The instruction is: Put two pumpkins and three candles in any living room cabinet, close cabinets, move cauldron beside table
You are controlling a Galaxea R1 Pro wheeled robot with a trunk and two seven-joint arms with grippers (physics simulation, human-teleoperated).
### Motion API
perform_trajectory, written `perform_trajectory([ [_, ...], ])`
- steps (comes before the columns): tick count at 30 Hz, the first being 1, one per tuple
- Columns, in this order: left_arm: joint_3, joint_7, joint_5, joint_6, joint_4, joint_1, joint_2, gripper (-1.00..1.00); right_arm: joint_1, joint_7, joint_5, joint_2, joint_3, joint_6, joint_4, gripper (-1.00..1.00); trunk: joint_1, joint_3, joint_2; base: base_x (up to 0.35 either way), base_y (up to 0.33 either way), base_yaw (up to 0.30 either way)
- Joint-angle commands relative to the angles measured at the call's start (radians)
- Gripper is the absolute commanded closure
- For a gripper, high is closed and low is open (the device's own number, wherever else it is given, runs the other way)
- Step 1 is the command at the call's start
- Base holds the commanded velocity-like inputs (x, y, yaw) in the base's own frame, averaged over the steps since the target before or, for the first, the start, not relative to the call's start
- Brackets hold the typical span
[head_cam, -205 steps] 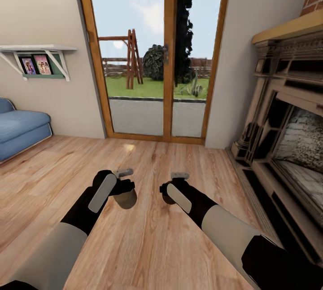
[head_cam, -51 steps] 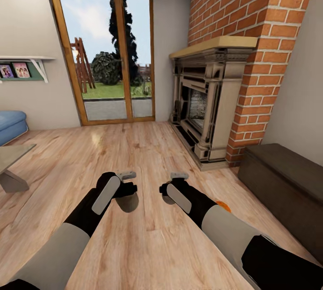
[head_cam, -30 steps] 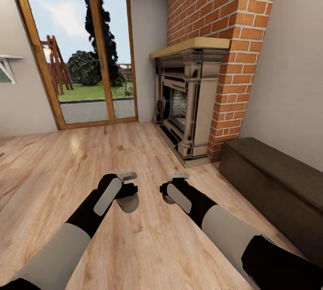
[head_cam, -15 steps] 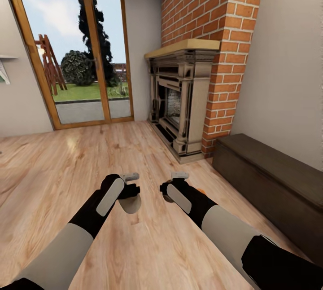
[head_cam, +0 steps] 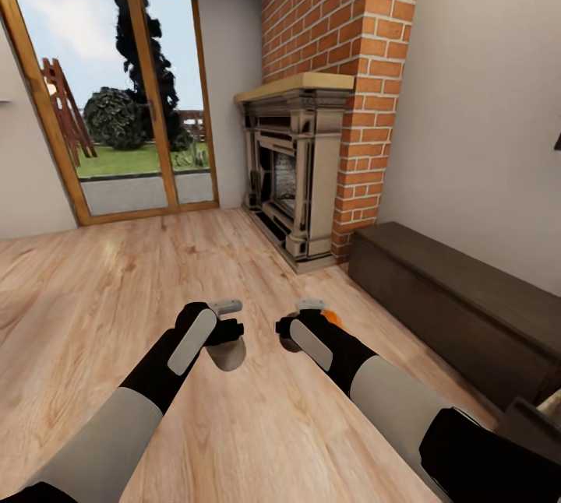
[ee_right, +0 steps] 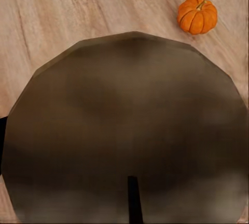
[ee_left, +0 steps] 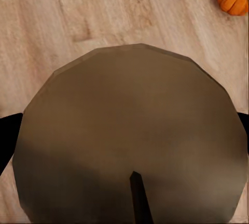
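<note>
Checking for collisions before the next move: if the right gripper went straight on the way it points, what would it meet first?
Probably the wooden floor. The right wrist view looks down on floorboards past a brown disc, with a pumpkin off to one side, likely clear of the line; depth is unclear.

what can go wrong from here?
1. The pumpkin lies on the floor, mostly hidden behind the right gripper in the head view; driving on could knock or roll it.
2. The cabinet and fireplace stand close on the right; a swing that way might clip them.
</note>
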Motion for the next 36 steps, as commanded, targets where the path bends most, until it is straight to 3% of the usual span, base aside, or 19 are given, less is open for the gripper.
perform_trajectory([
  [1, -0.001, 0.01, 0.008, 0.001, -0.001, -0.001, 0.0, 1.0, -0.001, -0.005, -0.004, 0.0, 0.004, 0.002, -0.001, 1.0, -0.001, -0.001, -0.001, -0.33, 0.0, -0.268],
  [15, -0.015, 0.01, 0.007, 0.0, -0.001, -0.001, -0.001, 1.0, -0.002, -0.006, -0.004, 0.0, 0.004, 0.002, -0.001, 1.0, -0.001, 0.005, -0.001, -0.305, 0.0, -0.265],
  [23, -0.015, 0.01, 0.008, 0.0, -0.001, -0.001, -0.001, 1.0, -0.002, -0.016, -0.003, 0.0, 0.004, -0.005, -0.001, 1.0, -0.001, 0.005, -0.001, -0.26, 0.0, -0.09],
  [36, -0.016, 0.006, 0.007, -0.001, -0.001, -0.001, -0.005, 1.0, -0.002, -0.014, -0.004, 0.0, 0.003, -0.004, 0.001, 1.0, -0.001, 0.005, -0.001, -0.031, 0.0, -0.276],
])
